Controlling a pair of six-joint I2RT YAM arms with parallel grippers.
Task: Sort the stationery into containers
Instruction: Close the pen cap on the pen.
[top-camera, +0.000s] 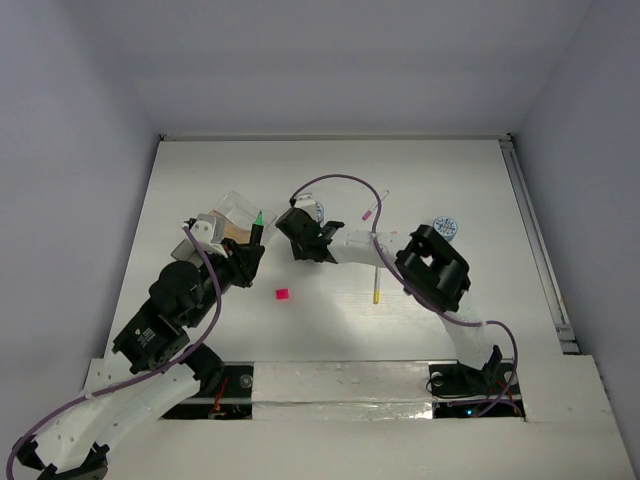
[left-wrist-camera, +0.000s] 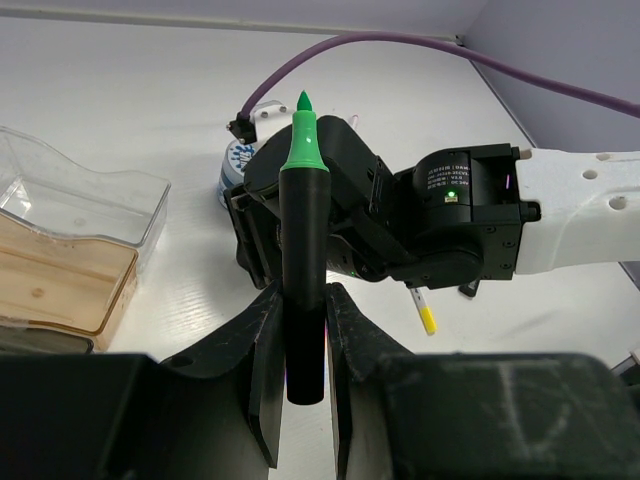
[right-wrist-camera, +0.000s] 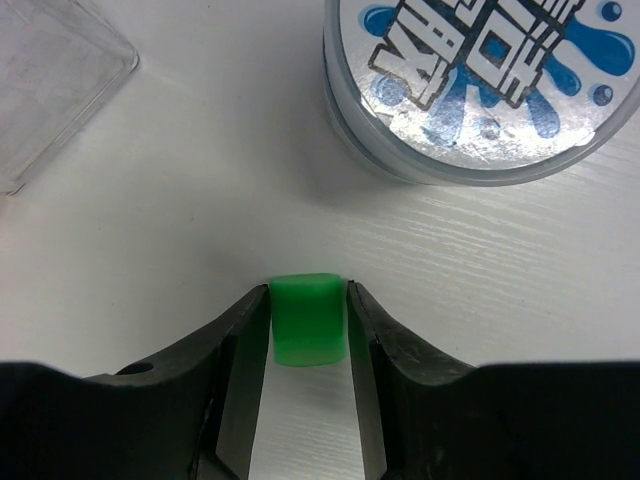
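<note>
My left gripper is shut on a black marker with a green cap, which points up and away over the table. The containers lie just left of it: a clear tray and a tan tray. My right gripper sits low on the table, its jaws open around a small green cube. A blue-white disc lies just beyond the cube. In the top view the two grippers are close together near the table's middle.
A pink cube lies in front of the grippers. A white pen with a yellow tip and one with a pink tip lie near the right arm. A second disc sits at the right. A clear tray corner shows at the left.
</note>
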